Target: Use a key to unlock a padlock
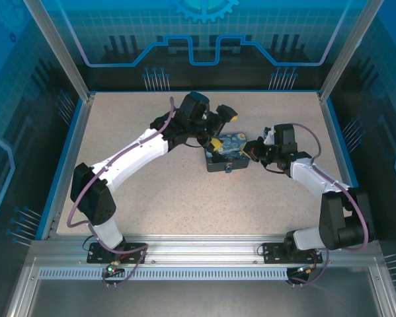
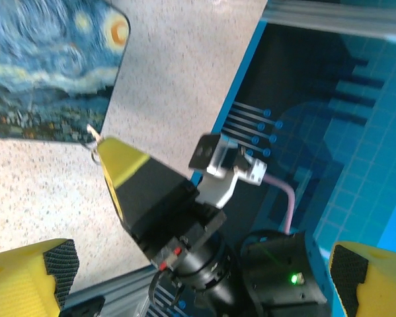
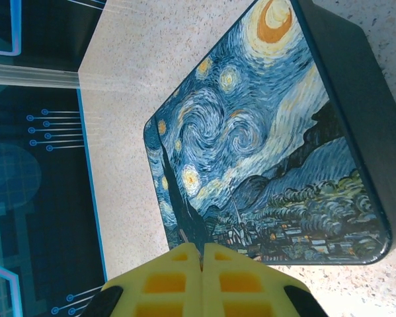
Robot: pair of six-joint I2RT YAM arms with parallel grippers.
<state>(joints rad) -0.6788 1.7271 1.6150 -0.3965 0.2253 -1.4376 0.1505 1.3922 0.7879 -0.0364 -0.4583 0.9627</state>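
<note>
The dark-blue Starry Night box point(image 1: 227, 153) lies mid-table, and a tiny padlock point(image 1: 228, 170) seems to sit at its near side, too small to make out. My right gripper point(image 1: 252, 154) is at the box's right end. Its yellow fingers point(image 3: 164, 284) are pressed shut over the lid's corner point(image 3: 264, 158). A thin grey sliver, the key point(image 3: 184, 235), sticks out from their tips. The left wrist view shows that same right gripper tip point(image 2: 104, 146) with the small metal piece point(image 2: 92, 136) next to the box point(image 2: 45, 66). My left gripper point(image 1: 224, 129) stands open just beyond the box, fingers point(image 2: 26, 281) wide apart and nothing between them.
The speckled beige table point(image 1: 151, 191) is ringed by a blue rim point(image 1: 65, 152) and clear walls on aluminium posts point(image 1: 55, 46). Both arms reach in toward the box from either side. Free surface lies in front of the box and along the back.
</note>
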